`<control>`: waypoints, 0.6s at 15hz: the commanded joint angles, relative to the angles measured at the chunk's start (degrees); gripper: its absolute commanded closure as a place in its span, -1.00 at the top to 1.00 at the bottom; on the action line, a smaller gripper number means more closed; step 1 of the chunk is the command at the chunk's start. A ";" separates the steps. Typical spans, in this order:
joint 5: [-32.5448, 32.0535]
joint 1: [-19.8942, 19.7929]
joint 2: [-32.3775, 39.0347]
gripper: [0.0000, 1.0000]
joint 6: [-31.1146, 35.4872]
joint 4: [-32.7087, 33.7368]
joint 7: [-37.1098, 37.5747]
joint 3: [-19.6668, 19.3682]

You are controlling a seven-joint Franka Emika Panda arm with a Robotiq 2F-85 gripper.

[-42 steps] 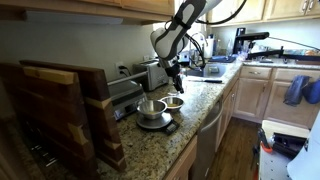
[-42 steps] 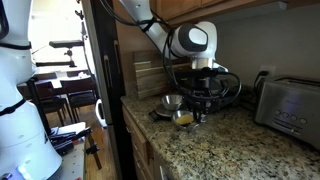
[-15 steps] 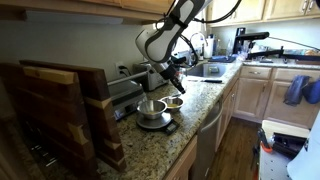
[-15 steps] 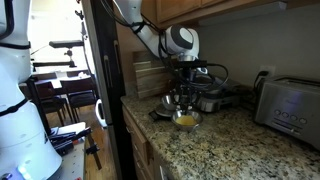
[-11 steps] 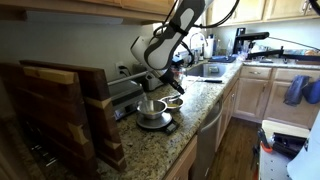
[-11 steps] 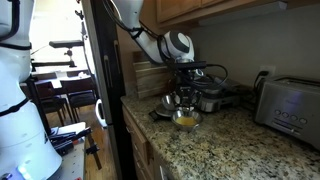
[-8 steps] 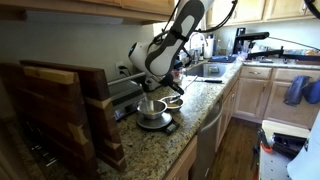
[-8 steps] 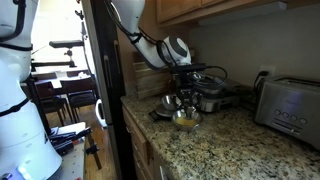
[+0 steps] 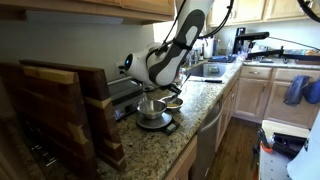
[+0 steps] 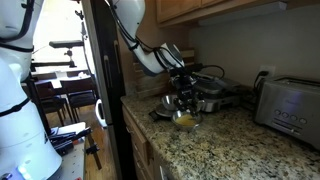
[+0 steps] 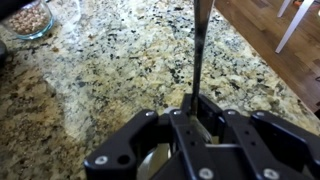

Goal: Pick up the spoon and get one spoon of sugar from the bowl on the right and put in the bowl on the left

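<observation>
Sugar [image 11: 30, 17], pale tan and loose, sits in the small clear glass bowl [image 11: 47, 22] at the far top corner of my wrist view, well apart from the gripper now. The long thin metal spoon [image 11: 198, 50] runs straight up from the black gripper [image 11: 197, 108], whose fingers are pinched tight on its handle.

Change over the last second: the white arm [image 9: 172, 50] has rolled its wrist over. The bulky wrist now hangs low over the round steel bowl [image 9: 151, 108], where a moment ago it stood higher and nearer the glass bowl. I read that as turning the spoon in place, so the task looks still under way. Speckled granite counter [image 11: 100, 70] fills most of the wrist view.

Hard parts: the spoon's far end is cut off by the top edge of the wrist view, and the scoop by the gripper is hidden there too, so I can't see whether it carries sugar. I can't pick the spoon out in the second exterior view, since the wrist covers it, but its silvery bowl shows under the gripper in the first. Nor can I tell whether anything has landed in the steel bowl. A pale curve under the gripper may be that bowl's rim, but it's too blurred to say.
</observation>
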 commanded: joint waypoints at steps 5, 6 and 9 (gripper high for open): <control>-6.05 0.39 -1.08 -0.87 -1.34 -3.84 3.44 1.36; -6.70 0.41 -1.04 -0.88 -1.42 -4.21 3.68 1.37; -8.74 0.46 -0.59 -0.87 -1.64 -4.95 4.28 1.42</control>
